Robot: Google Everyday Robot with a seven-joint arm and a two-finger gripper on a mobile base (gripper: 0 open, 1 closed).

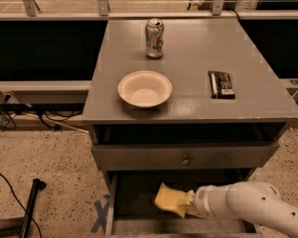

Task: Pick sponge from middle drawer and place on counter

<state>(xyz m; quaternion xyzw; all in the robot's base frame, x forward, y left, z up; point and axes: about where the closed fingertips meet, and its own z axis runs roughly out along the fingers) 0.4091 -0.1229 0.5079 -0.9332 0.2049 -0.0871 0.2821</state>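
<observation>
The yellow sponge (170,199) is tilted and raised above the floor of the open middle drawer (133,195), at the bottom of the cabinet. My gripper (187,206) reaches in from the right on a white arm and is shut on the sponge's right end; the sponge hides most of the fingers. The grey counter (188,78) is the cabinet top above.
On the counter stand a white bowl (145,89), a soda can (154,38) and a black snack bar wrapper (222,84). A closed drawer front with a round knob (185,159) sits just above the open drawer. Cables and a black pole (30,207) lie on the floor at left.
</observation>
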